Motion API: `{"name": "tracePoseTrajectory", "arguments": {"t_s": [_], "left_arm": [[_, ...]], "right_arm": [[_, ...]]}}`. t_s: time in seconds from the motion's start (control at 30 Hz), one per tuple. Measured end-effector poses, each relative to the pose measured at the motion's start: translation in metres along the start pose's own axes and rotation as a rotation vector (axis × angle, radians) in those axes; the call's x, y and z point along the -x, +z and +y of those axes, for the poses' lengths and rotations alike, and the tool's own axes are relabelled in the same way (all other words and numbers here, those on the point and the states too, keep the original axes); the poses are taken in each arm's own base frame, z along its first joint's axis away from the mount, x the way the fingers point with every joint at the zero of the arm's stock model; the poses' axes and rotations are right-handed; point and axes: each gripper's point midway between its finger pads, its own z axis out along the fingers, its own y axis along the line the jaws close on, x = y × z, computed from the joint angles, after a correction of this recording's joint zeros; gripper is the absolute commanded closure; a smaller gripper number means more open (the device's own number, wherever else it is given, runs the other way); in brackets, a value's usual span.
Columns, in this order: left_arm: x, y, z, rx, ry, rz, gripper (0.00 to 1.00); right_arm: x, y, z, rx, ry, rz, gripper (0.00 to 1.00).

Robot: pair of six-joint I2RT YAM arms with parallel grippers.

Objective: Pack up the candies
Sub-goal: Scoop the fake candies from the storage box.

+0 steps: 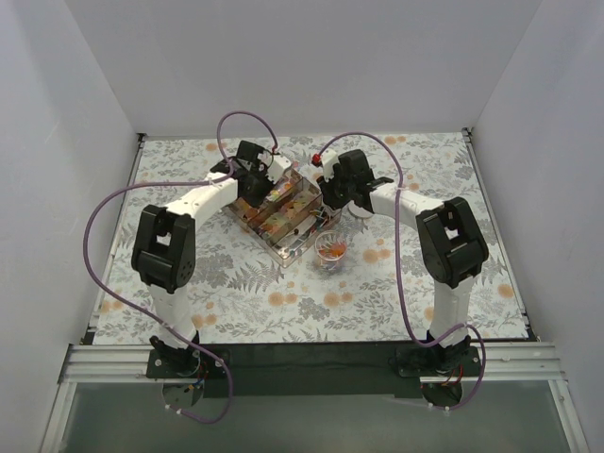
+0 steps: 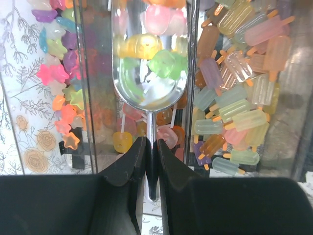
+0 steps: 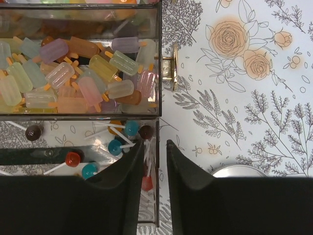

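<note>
Sitting closest to the arm bases is a small clear cup [image 1: 332, 265] on the desk [image 1: 236, 283], with a little heap of mostly orange candies [image 1: 330, 248] in it. Right behind it is the clear divided box [image 1: 279, 243], where most of the sweets are: star shapes [image 2: 58, 73] in one compartment, popsicle shapes [image 3: 73, 73] in another, and lollipops [image 3: 117, 146] in the one next to that.

The left end effector [image 2: 151, 142] is clamped tight on the handle of a metal scoop [image 2: 156, 93]. The scoop has yellow, green and pink pieces in its bowl, and it's either over or in the middle compartment, can't tell which.

The right end effector [image 3: 155, 143] hovers over the lollipop section with its fingers only a narrow gap apart. A red lollipop [image 3: 146, 183] shows in that gap, but I can't tell if it's actually pinched. A grey round rim [image 3: 239, 170] peeks in beside it.

The desk has a grey leafy cloth with orange flowers, and there are plain white walls [image 1: 302, 66] on three sides.
</note>
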Motion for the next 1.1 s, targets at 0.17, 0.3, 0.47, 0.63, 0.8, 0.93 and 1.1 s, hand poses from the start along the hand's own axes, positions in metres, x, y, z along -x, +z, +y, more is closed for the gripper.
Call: {"name": "tracePoseTrajectory", "arguments": {"t_s": [0.17, 0.3, 0.47, 0.63, 0.8, 0.93, 1.1], "left_arm": [[0.002, -0.014, -0.006, -0.009, 0.002, -0.052, 1.0], [0.0, -0.019, -0.011, -0.018, 0.001, -0.093, 1.0], [-0.002, -0.017, -0.018, -0.046, -0.006, -0.126, 1.0], [-0.001, -0.019, -0.02, -0.06, -0.028, -0.153, 1.0], [0.009, -0.031, -0.02, -0.07, -0.042, -0.198, 1.0], [0.023, -0.048, -0.023, -0.086, -0.044, -0.253, 1.0], [0.032, -0.062, -0.025, -0.091, -0.044, -0.293, 1.0]], "right_arm": [[0.003, -0.012, 0.001, -0.01, -0.002, -0.01, 0.5], [0.019, -0.025, -0.001, -0.026, -0.009, -0.049, 0.44], [0.036, -0.044, -0.001, -0.04, -0.019, -0.095, 0.43], [0.041, -0.059, 0.001, -0.047, -0.023, -0.115, 0.42], [0.04, -0.069, 0.004, -0.047, -0.018, -0.119, 0.35], [0.047, -0.079, 0.005, -0.049, -0.009, -0.136, 0.34], [0.052, -0.097, 0.009, -0.051, 0.0, -0.167, 0.34]]}}
